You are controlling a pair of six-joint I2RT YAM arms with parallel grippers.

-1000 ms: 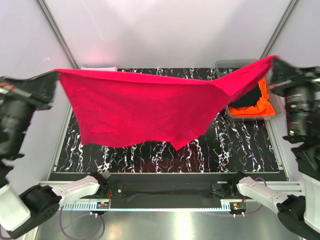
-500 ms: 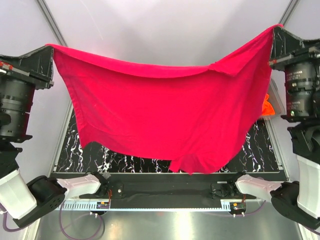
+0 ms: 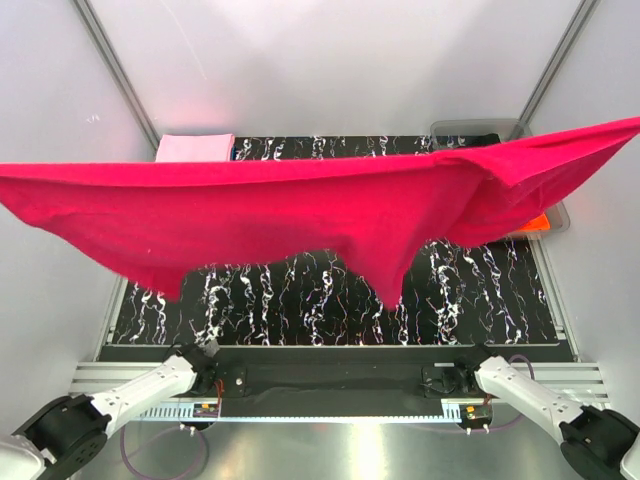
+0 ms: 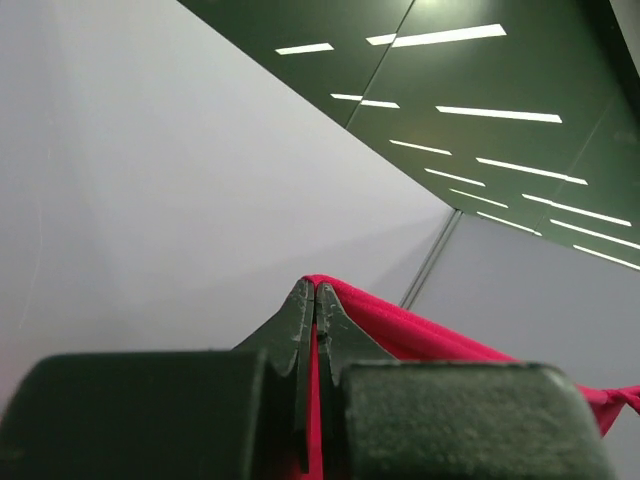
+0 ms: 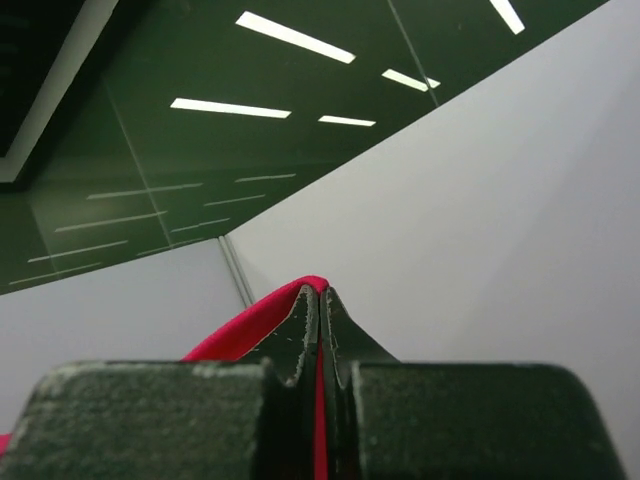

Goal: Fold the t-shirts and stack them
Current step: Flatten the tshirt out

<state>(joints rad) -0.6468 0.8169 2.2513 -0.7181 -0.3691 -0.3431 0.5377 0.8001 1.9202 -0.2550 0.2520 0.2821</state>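
Crimson-red t-shirt [image 3: 300,215] hangs stretched wide above the marbled worktop [image 3: 480,290], w/ pink t-shirt [image 3: 194,148] at far-left corner; we hold it by 2 edges, left pincer [image 4: 316,292] & right pincer [image 5: 320,296] each pinching red cloth

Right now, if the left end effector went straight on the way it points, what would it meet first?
Probably the pale wall panel; beyond the pinched crimson t-shirt, nothing nearer shows.

left claw [image 4: 315,292]: clamped on red t-shirt [image 3: 300,215], tips raised | right claw [image 5: 320,296]: clamped on it too, tips raised
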